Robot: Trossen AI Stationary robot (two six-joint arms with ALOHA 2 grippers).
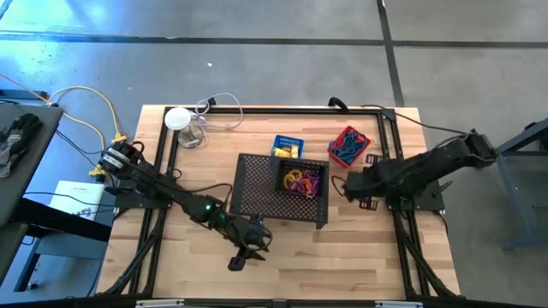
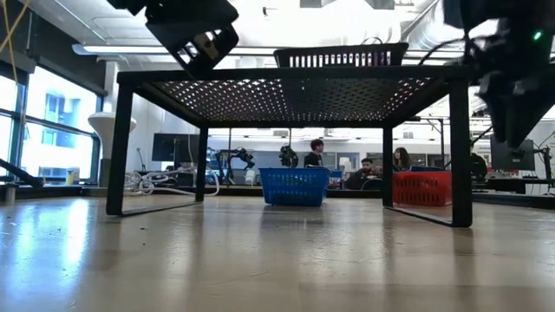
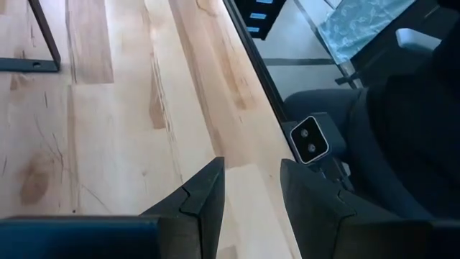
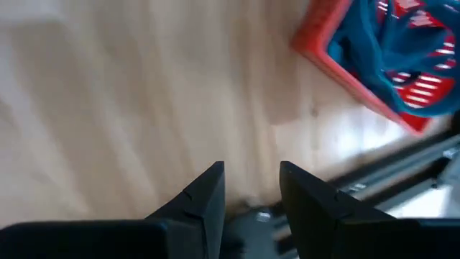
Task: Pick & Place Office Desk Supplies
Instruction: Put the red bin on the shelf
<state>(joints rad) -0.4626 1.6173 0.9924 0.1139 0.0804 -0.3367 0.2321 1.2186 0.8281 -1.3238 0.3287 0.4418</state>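
Rubber bands (image 4: 402, 50) lie beyond right fingers (image 4: 208, 201), untouched.

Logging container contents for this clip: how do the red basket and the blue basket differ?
The red basket holds blue rubber-band loops; the blue basket holds small yellow items. The red basket sits to the right of the black mesh tray, the blue basket just behind it. Both are small slotted baskets resting on the wooden table.

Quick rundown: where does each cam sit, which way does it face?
High: overhead, straight down; both arms, black mesh tray.
Low: table height, level under the tray; arm parts hang above.
Left wrist: past open left gripper, table edge.
Right wrist: past open right gripper, red basket.
Shared: red basket in high, low, right wrist.
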